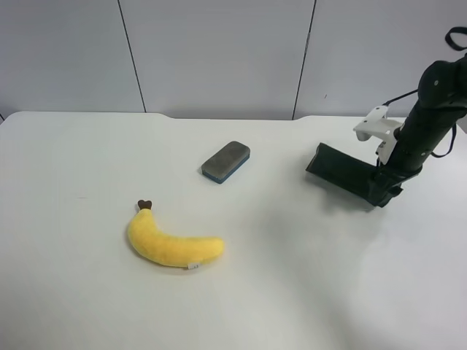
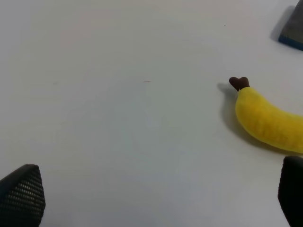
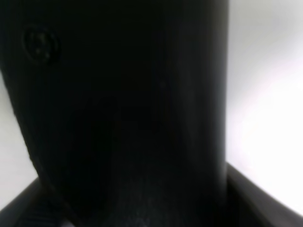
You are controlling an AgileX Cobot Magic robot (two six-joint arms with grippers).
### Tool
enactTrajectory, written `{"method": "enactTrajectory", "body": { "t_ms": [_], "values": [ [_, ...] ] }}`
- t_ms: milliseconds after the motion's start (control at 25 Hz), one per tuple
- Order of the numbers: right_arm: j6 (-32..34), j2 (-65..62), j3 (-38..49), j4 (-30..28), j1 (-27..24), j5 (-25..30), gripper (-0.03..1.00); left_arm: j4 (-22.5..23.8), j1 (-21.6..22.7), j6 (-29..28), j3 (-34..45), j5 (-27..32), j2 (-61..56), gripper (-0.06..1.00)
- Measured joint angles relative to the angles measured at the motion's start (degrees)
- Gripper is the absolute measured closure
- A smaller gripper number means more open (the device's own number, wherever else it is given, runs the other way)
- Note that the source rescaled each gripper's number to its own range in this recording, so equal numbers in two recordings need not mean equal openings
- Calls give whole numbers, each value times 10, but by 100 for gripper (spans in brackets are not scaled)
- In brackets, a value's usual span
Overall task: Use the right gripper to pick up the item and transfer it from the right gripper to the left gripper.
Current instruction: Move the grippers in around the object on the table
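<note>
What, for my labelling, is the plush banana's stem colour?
The stem is dark brown; clearest in left wrist view.

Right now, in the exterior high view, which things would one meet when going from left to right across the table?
yellow plush banana → grey block with blue base → dark case → black arm, which comes down onto the case's right end.

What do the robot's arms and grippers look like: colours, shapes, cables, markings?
The right arm is black, made of rounded jointed segments, with a white bracket at the wrist and a black cable looping near its upper part. The right gripper is black too. Of the left gripper only two black fingertips show, rounded, with a fine grid texture. No markings are visible.
</note>
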Motion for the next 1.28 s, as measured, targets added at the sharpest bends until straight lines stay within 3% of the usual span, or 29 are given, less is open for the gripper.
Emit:
{"method": "enactTrajectory", "body": {
  "t_ms": [360,840,1280],
  "values": [
    [0,-142,0,35,58,44,79,-23,0,0,0,0,0,-6],
    [0,-202,0,53,237,102,81,-48,0,0,-7,4,2,-6],
    [1,-231,0,53,393,124,82,-159,0,0,-79,90,213,-6]
  ]
}}
